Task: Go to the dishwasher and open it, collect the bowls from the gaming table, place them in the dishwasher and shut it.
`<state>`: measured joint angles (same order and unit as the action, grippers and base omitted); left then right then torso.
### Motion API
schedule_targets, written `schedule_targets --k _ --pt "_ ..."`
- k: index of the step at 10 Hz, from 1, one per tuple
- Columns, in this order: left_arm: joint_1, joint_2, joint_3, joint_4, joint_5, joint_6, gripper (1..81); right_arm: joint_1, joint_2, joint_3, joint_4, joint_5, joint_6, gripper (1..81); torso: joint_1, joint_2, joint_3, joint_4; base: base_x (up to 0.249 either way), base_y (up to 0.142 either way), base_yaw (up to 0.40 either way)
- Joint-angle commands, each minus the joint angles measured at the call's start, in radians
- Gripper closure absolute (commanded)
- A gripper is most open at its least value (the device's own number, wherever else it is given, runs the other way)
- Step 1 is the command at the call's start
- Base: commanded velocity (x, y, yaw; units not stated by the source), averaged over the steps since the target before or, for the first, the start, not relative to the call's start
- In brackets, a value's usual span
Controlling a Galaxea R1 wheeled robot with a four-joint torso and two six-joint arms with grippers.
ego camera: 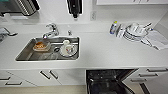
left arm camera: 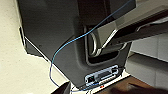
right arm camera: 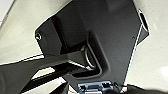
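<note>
The robot faces a long white kitchen counter (ego camera: 105,51) from above, with white cabinet fronts (ego camera: 50,75) beneath it. Below the counter's right half, the dishwasher (ego camera: 107,81) stands open, its dark interior exposed. Judging by that, the opening step looks done and collecting the bowls comes next, which calls for driving off to find the gaming table. A rectangular stainless-steel sink (ego camera: 27,53) is set into the counter's left part and holds white crockery (ego camera: 67,48); a chrome tap (ego camera: 51,30) rises behind it. More white dishes (ego camera: 135,31) are stacked at the counter's right end. Neither gripper's jaws can be made out, so their state and places relative to them cannot be told.
</note>
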<state>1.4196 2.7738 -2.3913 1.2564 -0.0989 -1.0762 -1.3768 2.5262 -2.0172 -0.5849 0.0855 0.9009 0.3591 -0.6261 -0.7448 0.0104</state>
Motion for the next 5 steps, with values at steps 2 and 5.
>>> schedule_targets --k 2,5 --pt "0.019 -0.016 0.004 -0.002 0.036 0.002 1.0 -0.012 0.022 -0.029 -0.032 -0.04 -0.005 1.0 0.148 -0.229 0.0 0.0 0.0 0.0 0.0" --pt "0.019 -0.014 0.004 -0.002 0.036 0.002 1.0 -0.014 0.051 -0.075 -0.029 -0.04 0.003 1.0 0.15 -0.236 0.001 0.0 0.0 0.0 0.0"
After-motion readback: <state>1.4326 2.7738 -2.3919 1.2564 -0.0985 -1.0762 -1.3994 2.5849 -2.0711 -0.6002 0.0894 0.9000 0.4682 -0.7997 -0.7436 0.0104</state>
